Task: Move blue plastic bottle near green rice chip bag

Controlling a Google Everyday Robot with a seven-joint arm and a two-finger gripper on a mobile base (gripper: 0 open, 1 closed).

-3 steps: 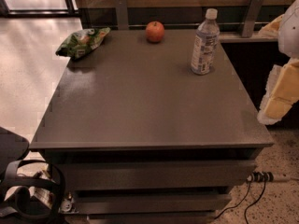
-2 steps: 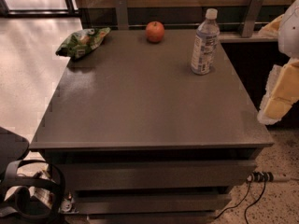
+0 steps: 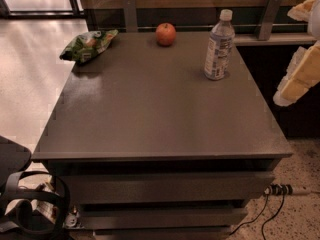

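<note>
The blue plastic bottle [image 3: 218, 45] stands upright at the back right of the grey table [image 3: 160, 114]; it is clear, with a white cap and a blue-and-white label. The green rice chip bag [image 3: 88, 45] lies at the back left corner, wrinkly and shiny. My gripper [image 3: 296, 78] shows as pale cream parts at the frame's right edge, off the table's right side, to the right of the bottle and apart from it. It holds nothing that I can see.
A red-orange apple [image 3: 165, 34] sits at the back of the table between bag and bottle. Two metal brackets [image 3: 129, 13] rise behind the table. Drawers [image 3: 165, 186] front the table; cables [image 3: 270, 209] lie on the floor at the right.
</note>
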